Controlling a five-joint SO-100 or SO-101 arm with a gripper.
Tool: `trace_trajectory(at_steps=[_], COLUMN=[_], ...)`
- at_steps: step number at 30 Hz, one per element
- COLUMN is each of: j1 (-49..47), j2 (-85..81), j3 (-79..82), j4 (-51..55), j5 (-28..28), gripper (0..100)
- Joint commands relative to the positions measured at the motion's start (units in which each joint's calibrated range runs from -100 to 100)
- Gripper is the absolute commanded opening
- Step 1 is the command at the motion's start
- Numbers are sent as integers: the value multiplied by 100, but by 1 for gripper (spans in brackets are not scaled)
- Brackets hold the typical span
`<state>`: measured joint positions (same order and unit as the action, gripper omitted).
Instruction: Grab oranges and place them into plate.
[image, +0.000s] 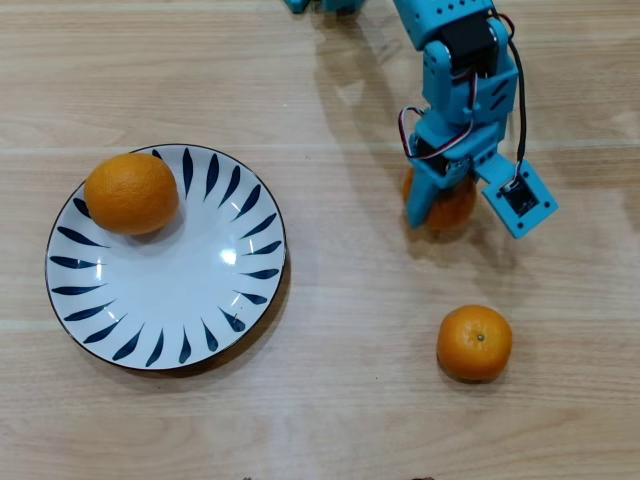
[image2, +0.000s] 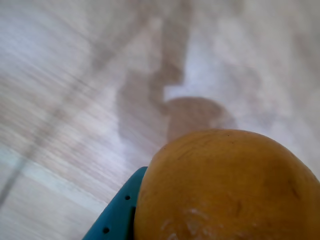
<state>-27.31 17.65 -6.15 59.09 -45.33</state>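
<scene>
My blue gripper (image: 438, 215) is shut on a small orange (image: 456, 207) at the upper right of the overhead view. In the wrist view this orange (image2: 225, 185) fills the lower right, held against a blue finger (image2: 116, 216), and casts a shadow on the table below. The white plate with blue leaf strokes (image: 200, 300) lies at the left. The larger orange (image: 131, 192) rests on its upper left part. Another small orange (image: 474, 343) lies on the table, below the gripper and right of the plate.
The light wooden table (image: 350, 330) lies bare between the plate and the gripper. The arm (image: 455, 50) comes in from the top edge of the overhead view, with cables along its wrist.
</scene>
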Motion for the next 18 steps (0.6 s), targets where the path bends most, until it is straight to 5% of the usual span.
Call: trace_trajectory(at_steps=[1, 10, 18], j1=[328, 1860, 3175], j2=[-1342, -3219, -3777], j3=[-59, 1036, 1969], j4=[-34, -816, -1048], j5=[571, 1778, 1956], gripper=[22, 22, 22])
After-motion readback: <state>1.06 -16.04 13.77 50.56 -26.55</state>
